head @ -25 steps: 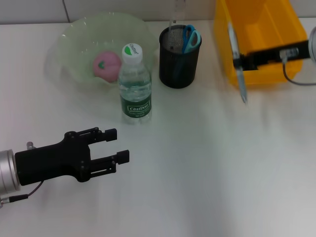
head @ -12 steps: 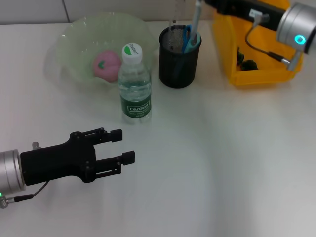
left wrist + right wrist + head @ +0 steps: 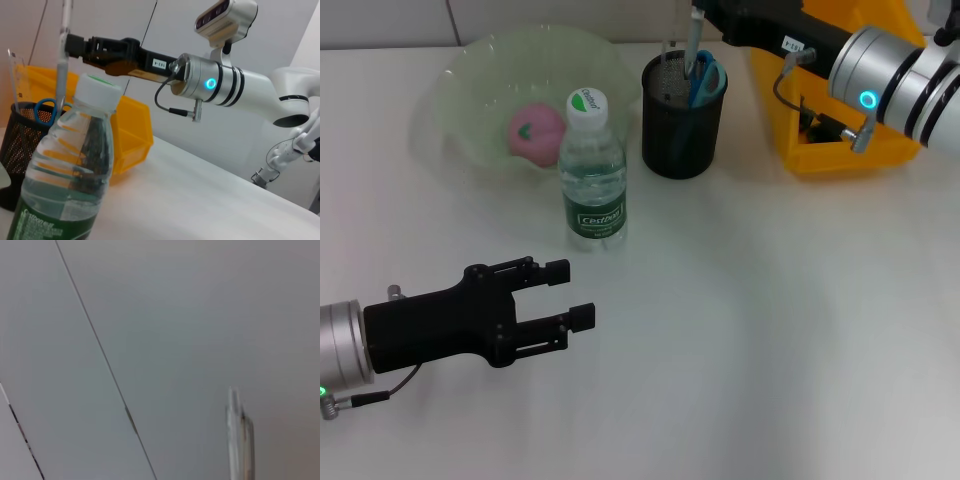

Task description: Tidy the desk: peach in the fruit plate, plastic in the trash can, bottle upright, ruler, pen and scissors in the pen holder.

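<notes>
Right gripper [image 3: 703, 12] clamped on pen [image 3: 692, 45], held upright, tip inside pen holder [image 3: 684, 115] beside scissors [image 3: 705, 78]. Left gripper [image 3: 567, 294] idle, jaws apart, near bottle [image 3: 592, 170].

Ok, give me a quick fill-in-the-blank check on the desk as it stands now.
1. The right claw holds the pen above the ____.
2. The peach lies in the ____.
3. The bottle stands ____.
4. The scissors have ____ handles.

Missing words: pen holder; fruit plate; upright; blue.
</notes>
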